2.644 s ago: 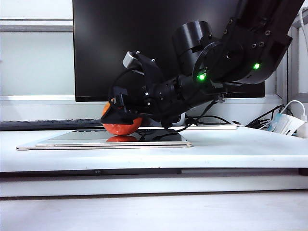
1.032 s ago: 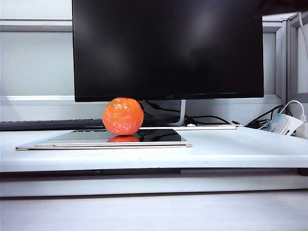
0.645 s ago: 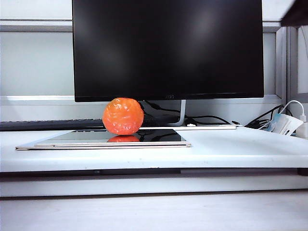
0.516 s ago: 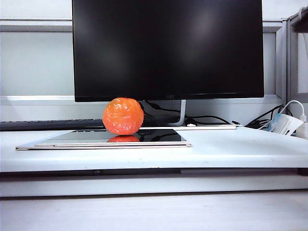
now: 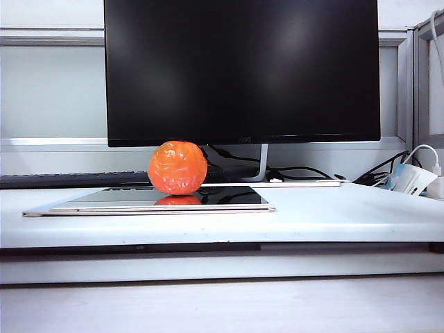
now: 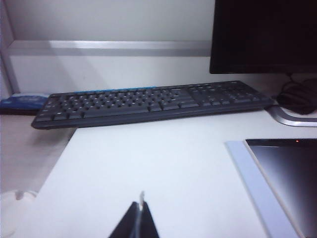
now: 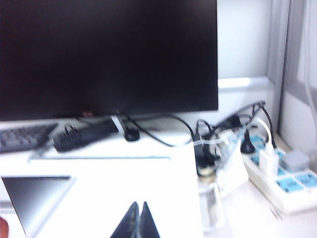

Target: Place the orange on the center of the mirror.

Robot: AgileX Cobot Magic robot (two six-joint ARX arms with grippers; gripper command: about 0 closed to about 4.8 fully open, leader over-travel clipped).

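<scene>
Exterior view: orange [image 5: 177, 168] sits free on mirror [image 5: 208, 198], roughly mid-panel, slightly toward its far edge. Left gripper [image 6: 140, 218] and right gripper [image 7: 139, 218] both closed, empty, well apart from it. Placement looks finished; next only a centering check, arms parked.

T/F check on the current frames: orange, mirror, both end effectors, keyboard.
1. The orange sits on the mirror. True.
2. The right end effector grips the orange. False: its fingers are shut together with nothing between them, back from the mirror on the power strip side.
3. The left end effector is shut. True; it is over bare table.
4. The keyboard lies on the mirror. False: it lies behind it, by the monitor.
5. The orange is on the mirror's right end. False: roughly mid-width in the exterior view.
</scene>
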